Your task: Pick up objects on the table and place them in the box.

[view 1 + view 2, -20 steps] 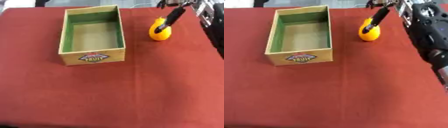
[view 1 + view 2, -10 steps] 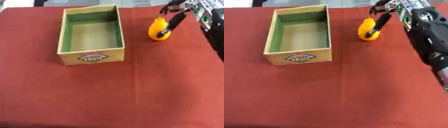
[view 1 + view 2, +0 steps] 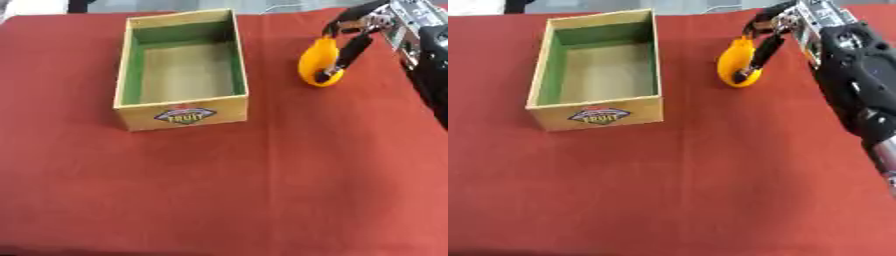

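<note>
Right hand [image 3: 354,37], upper right of frame, curls its fingers around the yellow fruit-shaped object [image 3: 315,62]; it looks light, smooth, likely slippery, best gripped across its middle.

A matt red cloth [image 3: 262,190] covers the worktop. The box [image 3: 182,116] looks like printed cardboard, green inside. The yellow fruit [image 3: 315,62] appears smooth plastic, slightly glossy.

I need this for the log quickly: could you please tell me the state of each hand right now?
Right hand: shut on the yellow fruit, right of the box.
Left hand: not in view.
</note>
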Controlling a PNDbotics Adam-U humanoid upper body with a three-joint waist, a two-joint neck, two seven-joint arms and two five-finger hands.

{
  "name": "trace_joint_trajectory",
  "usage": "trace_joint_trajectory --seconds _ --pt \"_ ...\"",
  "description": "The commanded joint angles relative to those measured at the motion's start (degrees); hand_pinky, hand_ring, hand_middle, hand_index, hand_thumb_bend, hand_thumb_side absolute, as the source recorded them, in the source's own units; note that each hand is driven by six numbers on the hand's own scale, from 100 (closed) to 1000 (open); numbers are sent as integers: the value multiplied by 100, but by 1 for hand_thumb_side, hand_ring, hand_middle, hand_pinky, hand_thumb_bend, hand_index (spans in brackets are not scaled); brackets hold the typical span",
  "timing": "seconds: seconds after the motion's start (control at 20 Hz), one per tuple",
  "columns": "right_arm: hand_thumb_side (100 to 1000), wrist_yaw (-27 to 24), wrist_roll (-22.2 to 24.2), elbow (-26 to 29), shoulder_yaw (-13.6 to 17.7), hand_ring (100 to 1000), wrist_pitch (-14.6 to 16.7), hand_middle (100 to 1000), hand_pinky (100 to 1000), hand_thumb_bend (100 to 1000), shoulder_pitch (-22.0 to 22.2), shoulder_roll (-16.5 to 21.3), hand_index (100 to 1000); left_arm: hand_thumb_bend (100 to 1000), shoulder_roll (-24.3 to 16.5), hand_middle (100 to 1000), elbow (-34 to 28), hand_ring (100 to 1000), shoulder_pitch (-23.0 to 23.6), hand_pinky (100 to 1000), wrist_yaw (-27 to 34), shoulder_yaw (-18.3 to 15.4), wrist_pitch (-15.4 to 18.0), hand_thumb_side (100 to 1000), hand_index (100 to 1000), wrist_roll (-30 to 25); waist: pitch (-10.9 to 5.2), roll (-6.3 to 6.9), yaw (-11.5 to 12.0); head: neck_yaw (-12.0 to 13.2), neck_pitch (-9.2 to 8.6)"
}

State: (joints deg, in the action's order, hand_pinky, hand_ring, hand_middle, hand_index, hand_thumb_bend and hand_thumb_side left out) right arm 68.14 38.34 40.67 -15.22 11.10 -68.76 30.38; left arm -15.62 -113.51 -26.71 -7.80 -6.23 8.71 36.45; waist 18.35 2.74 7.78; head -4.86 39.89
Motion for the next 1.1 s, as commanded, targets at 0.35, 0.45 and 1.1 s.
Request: trace_joint_trajectory --seconds 0.35,0.45,1.1 --pt "578 -128 -640 233 40 867 22 692 827 581 -67 92 810 106 -93 623 -108 569 -67 556 12 -19 0 866 756 -17 -96 8 14 -4 -34" --pt "552 -184 -772 359 -7 853 -22 660 819 537 -45 138 783 106 -94 623 -108 569 -68 556 12 -17 -2 866 755 -24 -93 3 8 -1 -33" --pt "201 -1119 -735 820 -121 805 -478 580 795 100 41 240 737 108 -95 624 -108 570 -80 556 5 -13 -4 866 757 -63 -103 -11 1 4 -51"
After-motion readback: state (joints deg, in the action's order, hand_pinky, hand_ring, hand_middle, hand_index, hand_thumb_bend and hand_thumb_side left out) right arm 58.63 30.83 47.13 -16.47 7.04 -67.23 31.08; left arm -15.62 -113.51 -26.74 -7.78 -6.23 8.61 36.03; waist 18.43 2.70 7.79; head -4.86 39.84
